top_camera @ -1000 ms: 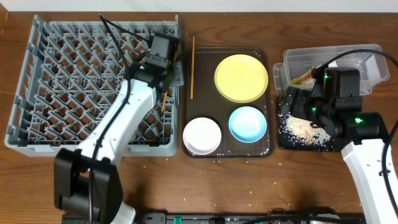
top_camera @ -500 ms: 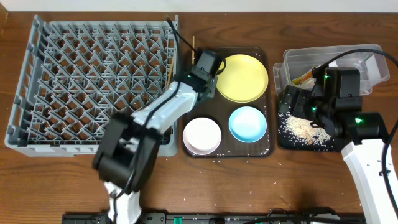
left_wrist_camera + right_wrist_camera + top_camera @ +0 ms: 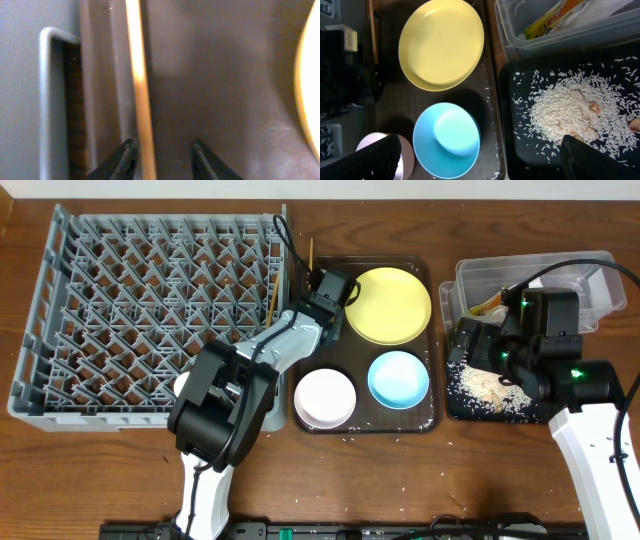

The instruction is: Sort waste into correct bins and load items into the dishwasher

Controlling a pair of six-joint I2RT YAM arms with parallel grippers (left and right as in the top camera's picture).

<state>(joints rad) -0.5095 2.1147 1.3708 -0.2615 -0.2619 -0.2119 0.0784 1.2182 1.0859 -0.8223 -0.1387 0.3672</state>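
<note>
Grey dish rack (image 3: 150, 310) fills the table's left. Just right of it, at the brown tray's (image 3: 358, 352) far-left edge, the left gripper (image 3: 162, 155) hangs spread, a wooden chopstick (image 3: 140, 90) lying between its fingers.

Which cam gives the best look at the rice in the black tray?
Right wrist: the rice lies spread across the black tray, with single grains and a few food scraps distinct. Overhead shows it only as a pale patch, partly hidden by the right arm. Left wrist does not show it.
</note>
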